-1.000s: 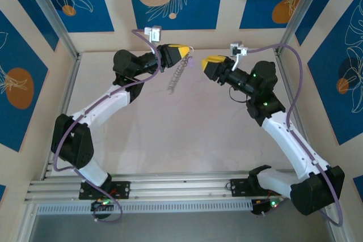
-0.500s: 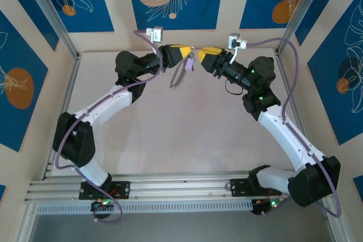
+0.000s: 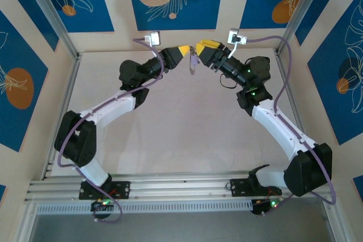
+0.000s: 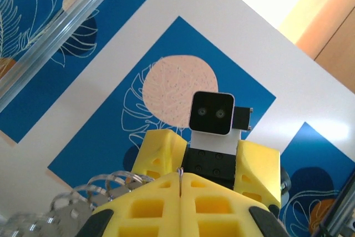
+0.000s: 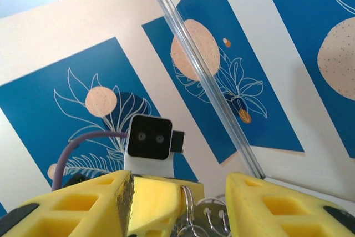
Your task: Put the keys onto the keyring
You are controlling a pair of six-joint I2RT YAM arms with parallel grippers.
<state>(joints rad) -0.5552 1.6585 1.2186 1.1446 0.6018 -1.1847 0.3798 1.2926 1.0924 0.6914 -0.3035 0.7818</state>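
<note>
High over the counter (image 3: pixel 170 134) at 12 o'clock, the left gripper (image 3: pixel 184 51), pressed together on the keyring (image 4: pixel 113 183), should hold steady while the spread right gripper (image 3: pixel 202 45) pinches the lilac-headed key (image 3: pixel 193 64) dangling between them.

Overhead view: bright, even, diffuse light; the table (image 3: pixel 187 134) carries only faint, soft shadows beneath the arms (image 3: pixel 113 106). Left wrist view: upper right corner blown out to white; the left gripper (image 4: pixel 180 184) reads soft at the lower edge. Right wrist view: glare streak along the frame post (image 5: pixel 205 81); the right gripper (image 5: pixel 180 201) is blurred close-up.
</note>
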